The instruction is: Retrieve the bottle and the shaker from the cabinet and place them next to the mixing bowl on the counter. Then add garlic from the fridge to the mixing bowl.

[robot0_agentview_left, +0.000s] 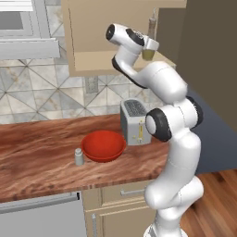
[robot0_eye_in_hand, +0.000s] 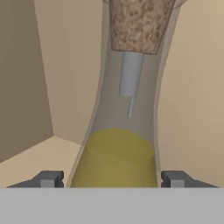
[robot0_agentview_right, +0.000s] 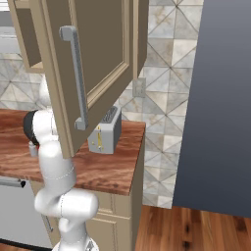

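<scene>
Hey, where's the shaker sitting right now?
In the left base view the shaker stands upright on the counter, just left of the red mixing bowl, with the toaster further right.

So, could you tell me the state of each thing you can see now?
cabinet: door open.
bottle: upright in the cabinet, partly full, corked, between the fingers.
gripper: around the bottle; grip unclear.
shaker: upright on the counter.
mixing bowl: upright, empty.

Counter [robot0_agentview_left: 41, 162]: I saw it carrying the mixing bowl [robot0_agentview_left: 103, 145], shaker [robot0_agentview_left: 79, 157] and toaster [robot0_agentview_left: 134, 121].
Cabinet [robot0_agentview_left: 106, 58] shelf: bottle [robot0_agentview_left: 149, 39] stood there.
</scene>
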